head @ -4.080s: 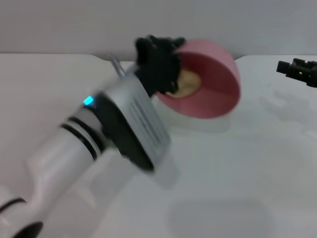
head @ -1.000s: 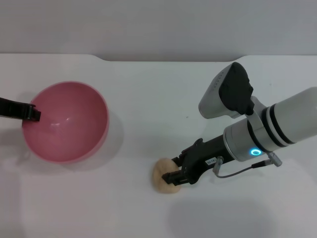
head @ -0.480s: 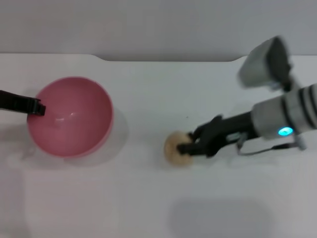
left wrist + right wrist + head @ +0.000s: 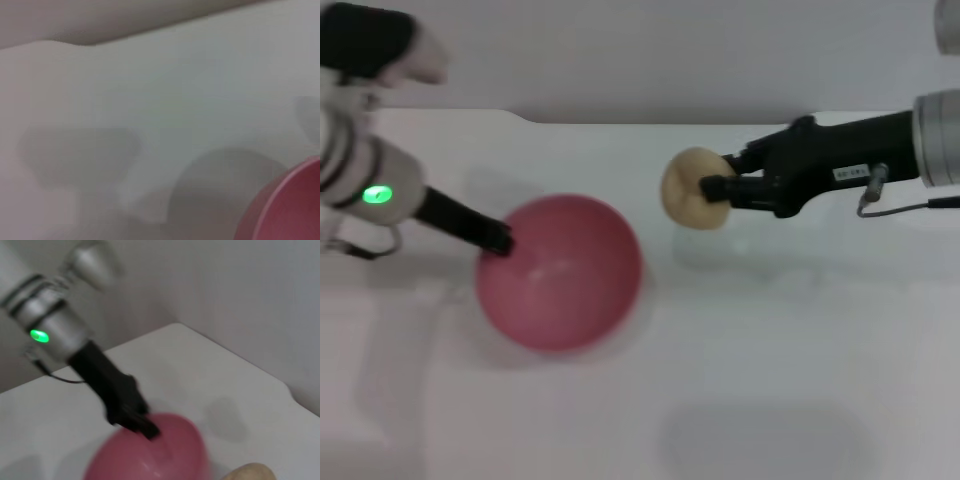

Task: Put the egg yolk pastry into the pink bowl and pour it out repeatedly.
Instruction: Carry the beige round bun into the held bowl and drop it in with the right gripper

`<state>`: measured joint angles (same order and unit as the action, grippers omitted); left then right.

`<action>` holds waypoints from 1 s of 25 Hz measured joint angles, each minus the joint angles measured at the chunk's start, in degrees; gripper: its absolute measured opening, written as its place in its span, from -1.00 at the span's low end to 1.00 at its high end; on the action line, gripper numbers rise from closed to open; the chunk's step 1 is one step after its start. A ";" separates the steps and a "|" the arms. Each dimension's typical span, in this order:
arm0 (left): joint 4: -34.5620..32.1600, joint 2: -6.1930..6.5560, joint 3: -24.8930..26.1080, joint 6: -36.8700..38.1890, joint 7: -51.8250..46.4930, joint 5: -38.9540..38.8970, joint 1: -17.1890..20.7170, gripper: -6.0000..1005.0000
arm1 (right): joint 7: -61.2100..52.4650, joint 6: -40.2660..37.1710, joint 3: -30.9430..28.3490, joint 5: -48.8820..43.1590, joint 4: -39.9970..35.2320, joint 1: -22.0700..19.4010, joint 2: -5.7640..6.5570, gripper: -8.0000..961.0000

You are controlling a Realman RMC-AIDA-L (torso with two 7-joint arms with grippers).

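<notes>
The pale egg yolk pastry (image 4: 691, 201) hangs above the white table, right of centre, with my right gripper (image 4: 712, 188) shut on it from the right. The right wrist view catches its top (image 4: 250, 473) at the picture's edge. The pink bowl (image 4: 559, 270) is left of centre, below and to the left of the pastry. My left gripper (image 4: 498, 240) is shut on the bowl's left rim, and the right wrist view shows the same grip (image 4: 145, 427) on the bowl (image 4: 150, 452). A slice of the bowl's rim (image 4: 282, 210) appears in the left wrist view.
The white table (image 4: 770, 380) spreads around the bowl, with its back edge against a grey wall (image 4: 650, 55).
My right gripper has lifted the pastry off the table and carried it up and back. My left gripper has brought the bowl rightwards towards the middle.
</notes>
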<state>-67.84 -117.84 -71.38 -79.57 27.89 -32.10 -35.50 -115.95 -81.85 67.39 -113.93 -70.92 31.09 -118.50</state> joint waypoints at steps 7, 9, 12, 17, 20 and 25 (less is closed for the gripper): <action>6.40 -0.62 -9.20 3.12 -1.61 -1.89 -6.15 -0.98 | 5.27 -2.25 10.37 -0.58 0.46 3.29 -0.22 -0.57; 6.34 -0.64 -11.00 3.60 -2.25 -2.95 -6.89 -0.98 | 5.12 -1.49 12.53 -1.57 1.60 4.28 -0.25 -0.60; 6.01 -0.60 -11.19 3.81 -2.38 -3.79 -7.31 -0.98 | 4.26 -0.31 14.01 -2.91 3.24 5.41 -0.35 -0.65; 5.90 -0.32 -10.66 3.90 -2.40 -4.69 -7.12 -0.98 | 3.73 -0.47 14.56 -3.03 3.33 5.73 -0.33 -0.32; 5.90 -0.25 -10.56 3.93 -2.40 -4.73 -7.04 -0.98 | 3.67 -0.24 14.08 -3.05 2.87 5.35 -0.33 -0.21; 5.90 -0.20 -10.56 4.12 -2.41 -4.51 -6.91 -0.98 | 3.58 0.67 11.43 -2.95 2.44 4.60 -0.33 -0.04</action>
<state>-61.93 -118.04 -81.94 -75.45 25.48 -36.61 -42.42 -112.37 -81.17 78.83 -116.88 -68.48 35.68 -118.83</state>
